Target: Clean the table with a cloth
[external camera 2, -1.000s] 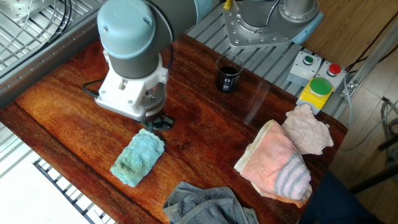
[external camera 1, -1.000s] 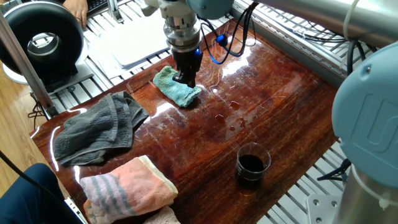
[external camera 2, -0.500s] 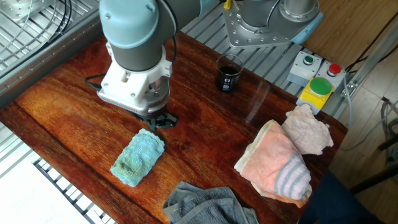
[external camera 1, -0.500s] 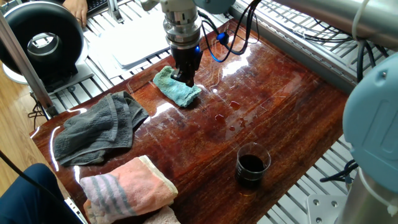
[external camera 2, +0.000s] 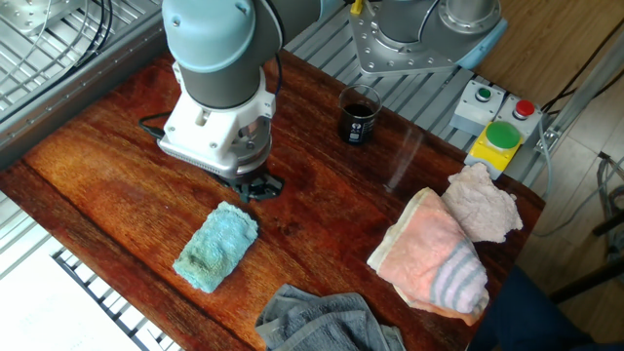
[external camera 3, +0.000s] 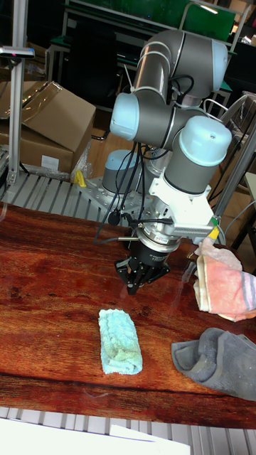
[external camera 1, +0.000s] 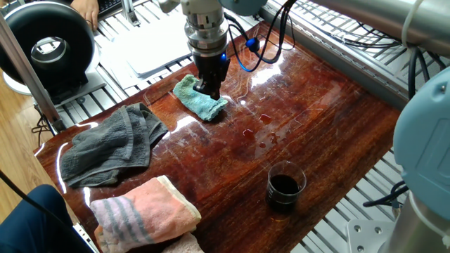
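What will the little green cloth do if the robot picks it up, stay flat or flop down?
The cloth would probably flop and droop: it looks like soft, fluffy terry, lying folded in a loose bundle on the table. It likely weighs little, being small. The fold may fall open if the gripper pinches only one layer.

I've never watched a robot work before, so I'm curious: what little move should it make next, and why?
Probably it should shift sideways over the cloth and come down onto it. The gripper hangs beside the cloth's end with nothing between its fingers, and the cloth lies flat and free on the table, so wiping cannot begin until it is grasped.
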Available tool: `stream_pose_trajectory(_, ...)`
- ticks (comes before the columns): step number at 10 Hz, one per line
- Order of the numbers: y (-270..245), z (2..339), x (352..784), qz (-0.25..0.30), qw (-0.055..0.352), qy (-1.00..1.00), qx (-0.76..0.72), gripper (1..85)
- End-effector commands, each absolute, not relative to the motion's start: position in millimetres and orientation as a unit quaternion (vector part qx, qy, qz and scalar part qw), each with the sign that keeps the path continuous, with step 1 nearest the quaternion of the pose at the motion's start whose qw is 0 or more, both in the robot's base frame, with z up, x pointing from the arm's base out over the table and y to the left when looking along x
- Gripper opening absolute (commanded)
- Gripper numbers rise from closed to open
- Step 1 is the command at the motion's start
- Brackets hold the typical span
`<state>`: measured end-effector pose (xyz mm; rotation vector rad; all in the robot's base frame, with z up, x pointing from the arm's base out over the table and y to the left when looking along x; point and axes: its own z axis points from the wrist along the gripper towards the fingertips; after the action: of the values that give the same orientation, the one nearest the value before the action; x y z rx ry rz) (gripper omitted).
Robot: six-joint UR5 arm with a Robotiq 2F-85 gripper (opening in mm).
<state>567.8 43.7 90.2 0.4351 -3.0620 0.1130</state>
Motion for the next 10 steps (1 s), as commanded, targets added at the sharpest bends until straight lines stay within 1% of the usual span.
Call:
stream_pose_trajectory(1,41.1,90.7,570.1,0.043,0.017,-0.991,0.123,1.3)
stream_pose_trajectory(2,49.9,90.5,563.6,0.027,0.025,-0.992,0.123,9.0)
stream_pose_trajectory(3,52.3,88.0,558.0,0.019,0.030,-0.989,0.141,36.0)
stream_pose_trajectory(4,52.2,83.9,561.1,0.019,0.019,-0.988,0.149,43.3)
stream_pose_trajectory(5,52.1,82.4,570.8,0.024,0.001,-0.992,0.124,1.3)
stream_pose_trajectory(6,45.5,83.6,567.7,0.037,0.010,-0.992,0.124,1.3)
stream_pose_trajectory(7,44.9,84.0,565.2,0.038,0.015,-0.991,0.124,1.3)
stream_pose_trajectory(8,44.5,84.9,558.6,0.039,0.029,-0.991,0.122,1.3)
stream_pose_trajectory(9,41.3,85.9,554.2,0.044,0.039,-0.990,0.128,15.0)
stream_pose_trajectory(10,44.1,86.4,551.9,0.037,0.042,-0.988,0.144,31.3)
